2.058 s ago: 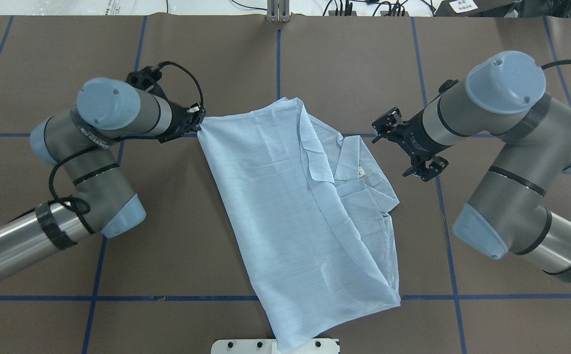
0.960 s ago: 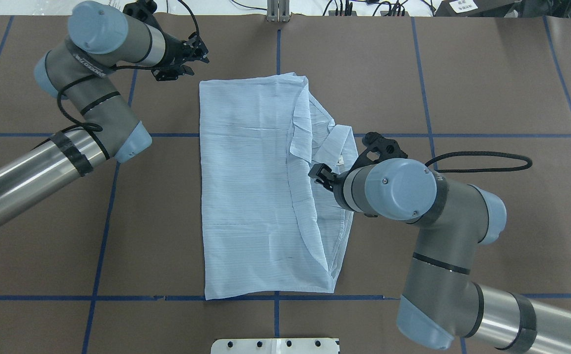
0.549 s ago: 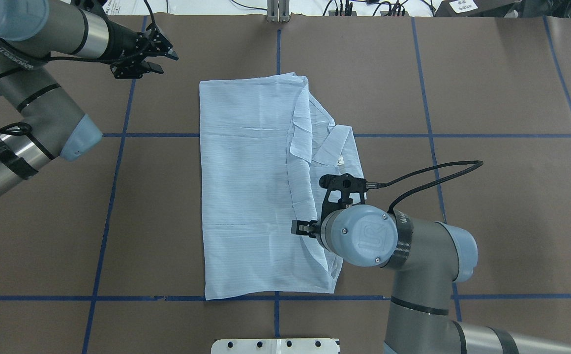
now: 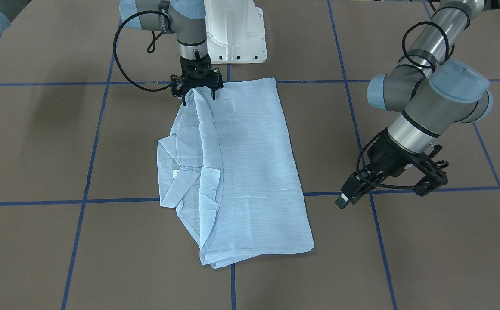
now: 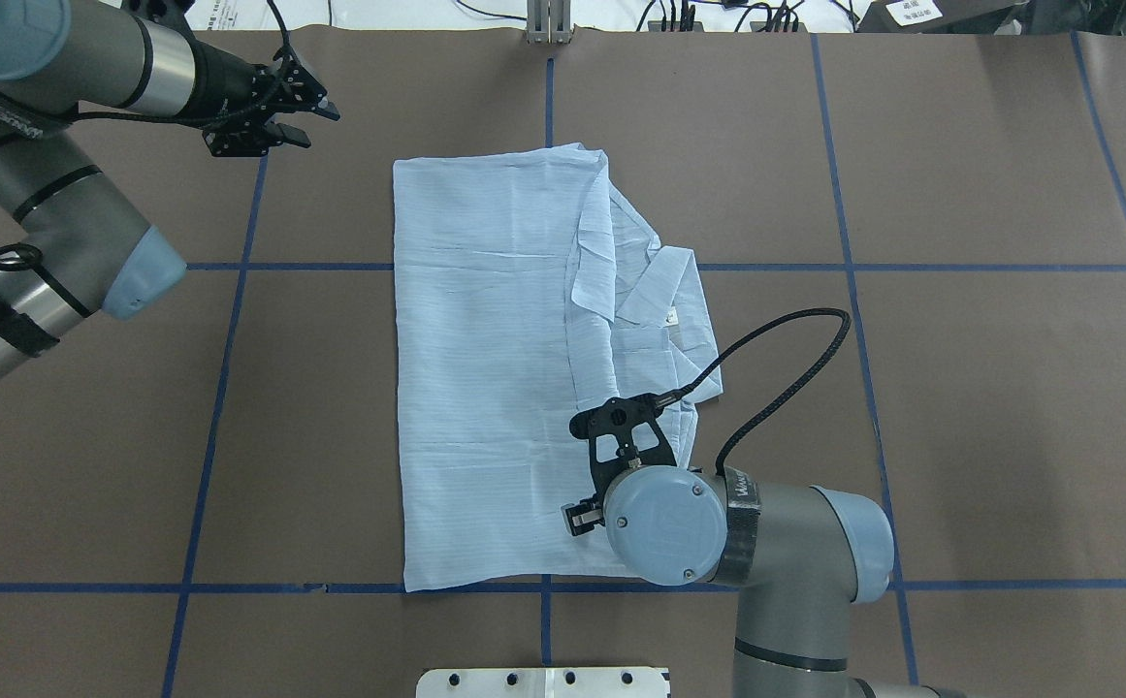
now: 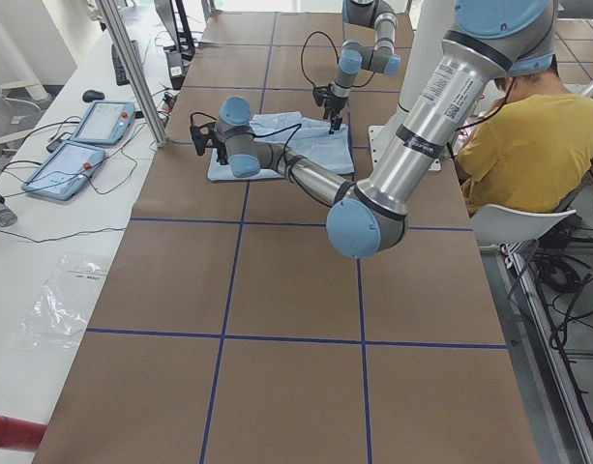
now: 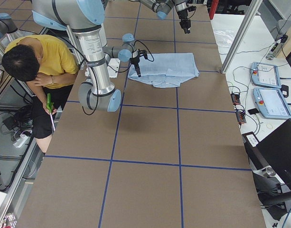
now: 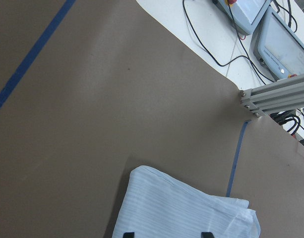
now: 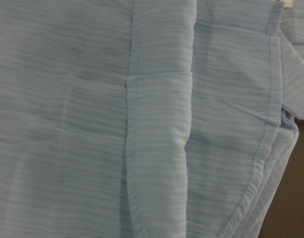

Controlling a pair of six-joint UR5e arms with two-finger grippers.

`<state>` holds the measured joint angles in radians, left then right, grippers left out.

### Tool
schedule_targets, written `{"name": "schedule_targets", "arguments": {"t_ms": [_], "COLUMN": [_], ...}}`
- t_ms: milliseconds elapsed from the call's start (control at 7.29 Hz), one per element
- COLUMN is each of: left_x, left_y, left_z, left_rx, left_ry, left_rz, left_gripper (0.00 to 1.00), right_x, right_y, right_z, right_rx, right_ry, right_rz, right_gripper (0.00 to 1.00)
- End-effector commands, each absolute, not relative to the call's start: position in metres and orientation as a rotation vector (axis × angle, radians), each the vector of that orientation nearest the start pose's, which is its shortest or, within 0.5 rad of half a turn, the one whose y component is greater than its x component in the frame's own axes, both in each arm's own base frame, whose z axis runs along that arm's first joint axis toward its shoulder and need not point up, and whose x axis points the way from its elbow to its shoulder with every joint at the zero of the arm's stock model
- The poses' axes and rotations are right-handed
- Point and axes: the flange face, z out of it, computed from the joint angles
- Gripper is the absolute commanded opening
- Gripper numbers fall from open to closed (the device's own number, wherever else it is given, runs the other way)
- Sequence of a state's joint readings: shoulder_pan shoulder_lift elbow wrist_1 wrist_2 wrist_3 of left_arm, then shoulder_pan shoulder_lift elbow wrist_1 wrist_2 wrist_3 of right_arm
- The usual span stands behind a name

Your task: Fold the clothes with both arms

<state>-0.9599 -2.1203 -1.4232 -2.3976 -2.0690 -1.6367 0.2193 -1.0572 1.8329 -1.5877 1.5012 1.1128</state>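
1. Shirt point(image 5: 490, 339): pale blue, folded lengthwise, lay flat at the middle of the table point(image 5: 960, 436), collar toward the right.
2. Left gripper point(image 5: 315, 124): fingers half open, held nothing; hung above the table beyond the shirt's far left corner, apart from it.
3. Right gripper point(image 4: 199, 99): fingers apart, set down astride the shirt's near right corner; hold on the cloth unclear.

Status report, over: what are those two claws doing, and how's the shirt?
Left gripper open, empty, off the shirt. Right gripper open, down on shirt's robot-side edge. Shirt folded lengthwise, flat, collar showing. Nothing blocking.
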Motion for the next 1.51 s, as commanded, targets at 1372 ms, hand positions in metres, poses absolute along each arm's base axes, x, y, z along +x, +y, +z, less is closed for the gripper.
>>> {"name": "schedule_targets", "arguments": {"t_ms": [1372], "left_x": [0.322], "left_y": [-0.624], "left_z": [0.304], "left_rx": [0.128], "left_ry": [1.292], "left_rz": [-0.577], "left_gripper": [0.54], "right_x": [-0.491], "right_y": [-0.322], "right_z": [0.295], "right_rx": [0.266], "right_ry": [-0.68], "right_rz": [0.003], "right_gripper": [1.0]}}
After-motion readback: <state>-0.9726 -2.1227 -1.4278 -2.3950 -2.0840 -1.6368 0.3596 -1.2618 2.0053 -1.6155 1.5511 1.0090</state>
